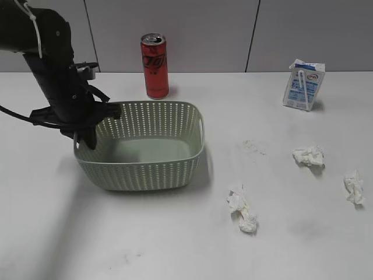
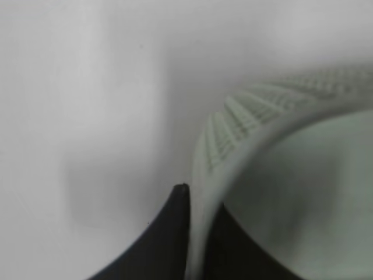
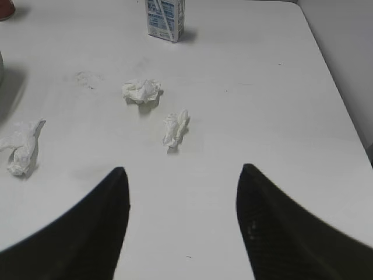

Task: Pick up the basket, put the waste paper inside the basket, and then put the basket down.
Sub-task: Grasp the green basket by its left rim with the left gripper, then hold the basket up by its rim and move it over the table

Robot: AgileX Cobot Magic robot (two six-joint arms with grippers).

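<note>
Crumpled white waste paper (image 1: 242,209), sage-green slotted basket (image 1: 145,166), left hand (image 1: 86,125) pinching rim

Red can (image 1: 155,65) and milk carton (image 1: 304,85) stand on white table (image 1: 175,245).

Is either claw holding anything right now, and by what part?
Left claw pinches the basket by its left rim; right claw is open and holds nothing.

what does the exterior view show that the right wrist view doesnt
Only the exterior view shows the whole basket, the full red can, and the left gripper closed on the basket's left rim. Only the right wrist view shows the right gripper, open above the table. Both show the milk carton and three wads of waste paper, all lying outside the basket.
</note>
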